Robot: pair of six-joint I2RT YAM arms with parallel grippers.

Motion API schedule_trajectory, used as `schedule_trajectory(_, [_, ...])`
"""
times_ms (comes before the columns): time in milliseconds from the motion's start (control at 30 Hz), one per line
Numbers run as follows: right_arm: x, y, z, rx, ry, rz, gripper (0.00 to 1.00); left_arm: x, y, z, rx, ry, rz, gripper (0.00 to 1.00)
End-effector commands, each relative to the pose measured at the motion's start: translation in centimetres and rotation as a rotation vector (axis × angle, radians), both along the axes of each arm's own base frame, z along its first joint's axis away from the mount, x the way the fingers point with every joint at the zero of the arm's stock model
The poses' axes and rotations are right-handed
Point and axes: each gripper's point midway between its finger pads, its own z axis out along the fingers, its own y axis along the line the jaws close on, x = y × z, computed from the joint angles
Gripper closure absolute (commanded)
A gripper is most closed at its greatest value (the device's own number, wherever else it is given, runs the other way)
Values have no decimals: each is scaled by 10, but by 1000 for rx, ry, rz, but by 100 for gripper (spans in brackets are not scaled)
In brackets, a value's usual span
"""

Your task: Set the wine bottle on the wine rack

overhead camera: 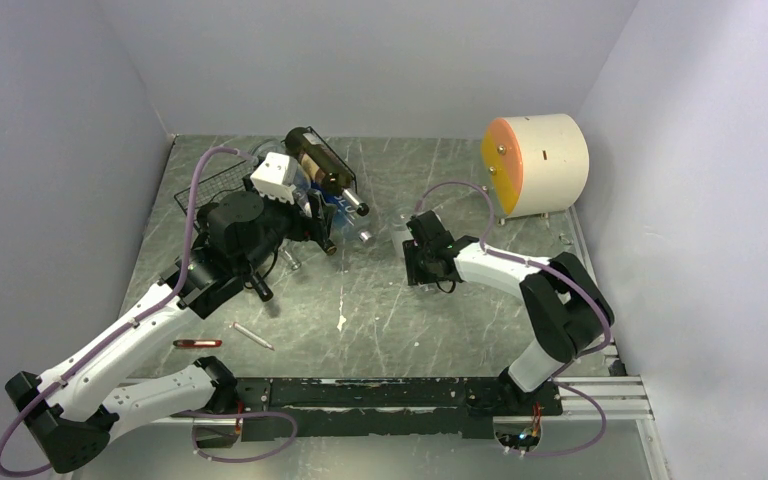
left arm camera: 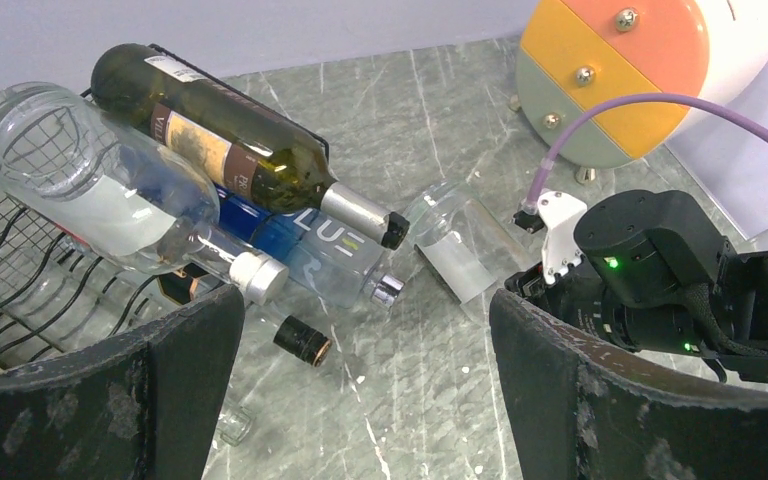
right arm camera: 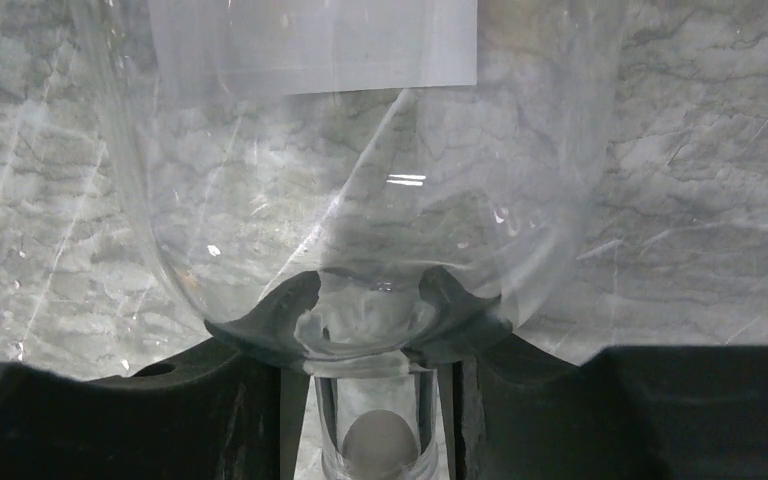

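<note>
Now right gripper pinches clear bottle neck — left gripper wide open near wine rack.

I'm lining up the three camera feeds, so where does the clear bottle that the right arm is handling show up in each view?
Top external: the clear bottle lies faintly visible just left of the right tool, centre of the table.
Left wrist: right of centre, lying tilted on the table, neck toward the right arm.
Right wrist: fills the upper frame, its neck between the tool's fingers.
Shared landmark: the grey marbled tabletop.
</note>
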Motion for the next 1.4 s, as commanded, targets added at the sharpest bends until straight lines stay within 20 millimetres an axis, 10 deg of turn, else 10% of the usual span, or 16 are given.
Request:
schedule_trajectory(0, [10,1,-5,-3,-38,-26,52,-1,6,9,-2,-22,15,4])
schedule_trajectory(233, [9,-3,-16,-16,-33,-41,62,-1,7,12,2,-26,20,4])
schedule_trajectory(400, [12,-6,-16,-31,-53,-53,100,-1,8,13,2,-27,23,4])
schedule_trajectory(1100, [29,11,78,166,-319,-3,100,-1,10,14,0,-29,31,4])
schedule_trajectory(1367, [30,12,141,275,-480,-8,100,-2,13,19,-12,-39,46,4])
